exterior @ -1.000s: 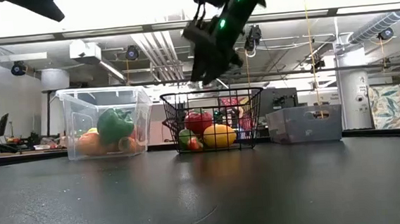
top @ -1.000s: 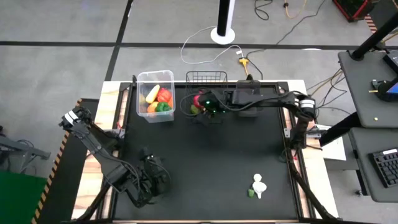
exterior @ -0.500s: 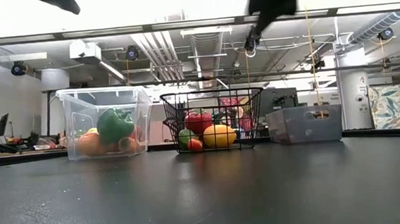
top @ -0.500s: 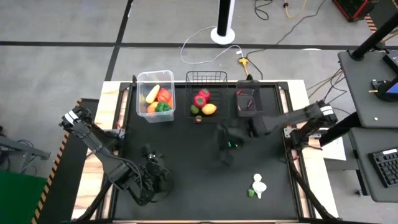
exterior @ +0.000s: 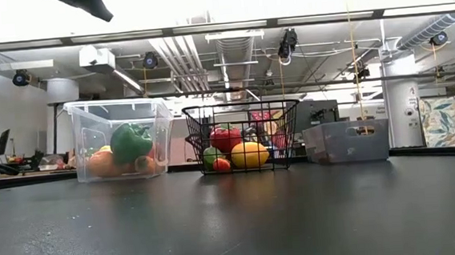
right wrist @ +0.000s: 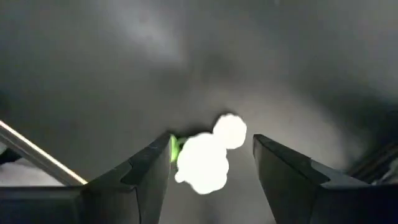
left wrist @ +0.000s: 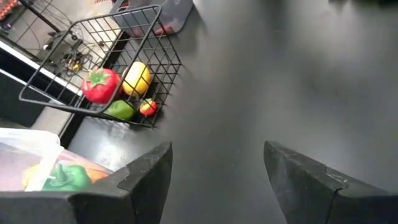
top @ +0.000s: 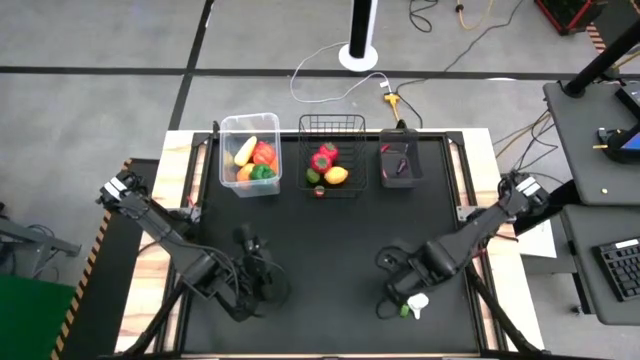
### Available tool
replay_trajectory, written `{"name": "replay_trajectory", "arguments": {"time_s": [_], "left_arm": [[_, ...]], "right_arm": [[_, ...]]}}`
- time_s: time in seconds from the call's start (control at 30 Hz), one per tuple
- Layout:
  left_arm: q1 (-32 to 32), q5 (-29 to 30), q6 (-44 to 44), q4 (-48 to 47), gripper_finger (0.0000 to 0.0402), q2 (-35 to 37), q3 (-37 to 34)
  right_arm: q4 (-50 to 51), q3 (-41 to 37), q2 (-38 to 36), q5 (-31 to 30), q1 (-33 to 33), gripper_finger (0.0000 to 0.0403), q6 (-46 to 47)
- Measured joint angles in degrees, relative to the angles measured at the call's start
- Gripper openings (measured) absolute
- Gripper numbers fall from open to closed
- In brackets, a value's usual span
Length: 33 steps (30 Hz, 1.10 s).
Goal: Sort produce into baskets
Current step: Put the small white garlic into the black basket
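- Two pieces of loose produce are left out on the black matte worktop (top: 330, 240): a small white bulbous toy vegetable and a small green piece beside it, lying near the front right corner, well apart from the baskets.
- My right pincer (top: 397, 296) hovers just beside and over the white one, fingers parted and holding nothing; in the right wrist view the white piece (right wrist: 208, 158) sits between my two dark fingers (right wrist: 146, 171).
- My left pincer (top: 250, 272) waits released and empty over the front left of the worktop.
- Along the back edge stand the clear plastic tub (top: 250, 153) with yellow, red, orange and green pieces, the black wire-mesh basket (top: 332, 153) with a red tomato-like piece, a yellow lemon-like one and small green and red ones, and the small dark smoky bin (top: 400, 165).
- Risks, as I judge them: the white piece looks smooth, hard and lumpy, so a close on its rounded lobes could squirt it sideways across the slick worktop.
- If I come down off-centre, one finger may land on top and push it away rather than straddle it.
- A shallow pinch could let it drop on the long carry to the back row.
- The basket's open mesh could snag a fingertip when releasing.
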State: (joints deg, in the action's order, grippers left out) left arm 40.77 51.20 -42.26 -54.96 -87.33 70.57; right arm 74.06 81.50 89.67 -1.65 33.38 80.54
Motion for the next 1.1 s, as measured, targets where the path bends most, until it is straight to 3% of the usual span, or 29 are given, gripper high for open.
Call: {"name": "replay_trajectory", "arguments": {"time_s": [0.33, 0.93, 1.1], "left_arm": [[-0.72, -0.07, 1.31, 0.35, 0.0236, 0.0, 0.0], [-0.76, 0.31, 1.29, 0.69, 0.0236, 0.0, 0.0], [-0.77, 0.39, 1.31, 0.79, 0.0236, -0.01, 0.0]], "right_arm": [[-1.08, -6.88, -0.02, 2.14, 4.93, 0.0217, 12.93], [-20.17, -21.77, -0.02, 5.11, 5.13, 0.0217, 14.94], [-21.14, -23.92, -0.02, 4.85, 5.13, 0.0214, 15.65]]}}
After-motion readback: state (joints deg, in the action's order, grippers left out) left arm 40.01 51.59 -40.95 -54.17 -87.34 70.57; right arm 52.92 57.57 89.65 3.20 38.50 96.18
